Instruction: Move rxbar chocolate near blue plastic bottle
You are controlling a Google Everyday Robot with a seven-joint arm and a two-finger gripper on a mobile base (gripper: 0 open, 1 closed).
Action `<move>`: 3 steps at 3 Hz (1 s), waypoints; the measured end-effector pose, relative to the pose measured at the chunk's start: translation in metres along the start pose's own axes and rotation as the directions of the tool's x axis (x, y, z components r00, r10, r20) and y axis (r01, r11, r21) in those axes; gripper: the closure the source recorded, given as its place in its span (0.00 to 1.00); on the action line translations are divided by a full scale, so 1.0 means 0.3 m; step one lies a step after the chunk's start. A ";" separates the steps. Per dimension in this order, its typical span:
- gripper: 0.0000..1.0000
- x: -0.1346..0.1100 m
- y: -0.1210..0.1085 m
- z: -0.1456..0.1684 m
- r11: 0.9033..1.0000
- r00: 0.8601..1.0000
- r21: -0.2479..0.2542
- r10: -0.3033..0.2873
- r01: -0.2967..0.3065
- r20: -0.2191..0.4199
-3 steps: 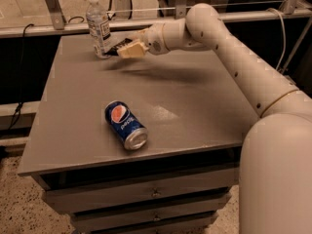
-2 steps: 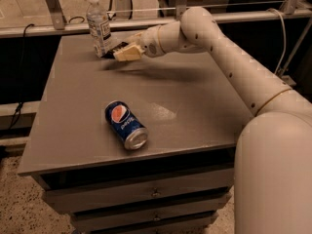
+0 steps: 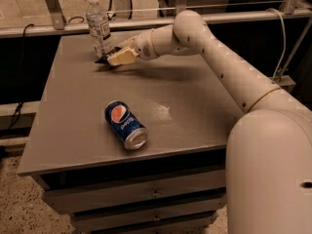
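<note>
- One white robot arm takes up the most room. It rises from a bulky rounded segment at the lower right and reaches up and leftward across the far half of the table.
- Grey table: a flat matte top, with drawer fronts showing below its near edge.
- Blue plastic bottle: clear, with a white cap and a white and dark label. It stands upright near the far left corner of the table top.
- Blue Pepsi can: it lies on its side in the near left part of the table, with its silver end turned toward the near edge. It is well apart from the bottle and from the arm's tip.
- Gripper: cream-coloured, at the arm's far end. It sits low over the table, just to the right of the bottle's base. I cannot tell how far open it is, or whether it has hold of anything.
- Rxbar chocolate: a small dark flat wrapper showing at the gripper's left tip. It is right by the foot of the bottle, at or just above the table surface. I cannot tell whether it touches the bottle.
</note>
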State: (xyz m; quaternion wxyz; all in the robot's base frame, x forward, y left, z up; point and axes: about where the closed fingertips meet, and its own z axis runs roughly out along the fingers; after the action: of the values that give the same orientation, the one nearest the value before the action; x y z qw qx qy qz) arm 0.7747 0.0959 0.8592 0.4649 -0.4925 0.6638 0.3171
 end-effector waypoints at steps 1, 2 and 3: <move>0.12 0.005 0.001 0.018 1.000 1.000 -0.003 0.004 -0.004 -0.003; 0.00 0.011 0.002 0.023 1.000 1.000 -0.005 0.008 -0.008 -0.006; 0.00 0.013 -0.003 0.013 1.000 1.000 0.002 0.008 -0.008 -0.007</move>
State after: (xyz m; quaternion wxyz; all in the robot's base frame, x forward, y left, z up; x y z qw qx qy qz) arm 0.7765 0.0976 0.8542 0.4620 -0.4904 0.6677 0.3167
